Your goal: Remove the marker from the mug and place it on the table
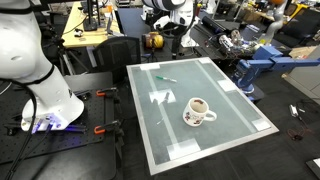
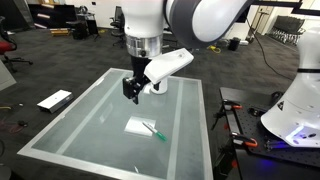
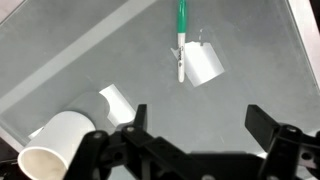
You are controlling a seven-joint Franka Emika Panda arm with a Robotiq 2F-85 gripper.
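Note:
The green marker (image 3: 181,35) lies flat on the table (image 1: 235,95), outside the mug, with its pale tip on a white tape patch (image 3: 203,65). It shows in both exterior views (image 1: 165,78) (image 2: 152,130). The white mug (image 1: 198,110) with a dark reddish pattern stands upright on the table, and its rim shows at the lower left of the wrist view (image 3: 55,145). My gripper (image 3: 200,125) is open and empty. It hangs well above the table (image 2: 133,88), between the mug and the marker. In one exterior view the mug is mostly hidden behind it.
White tape patches lie on the tabletop (image 1: 160,97) (image 3: 118,103). The white robot base (image 1: 40,70) stands beside the table. Cluttered workbenches (image 1: 230,40) and a chair stand beyond the far edge. A flat white object (image 2: 53,100) lies on the floor.

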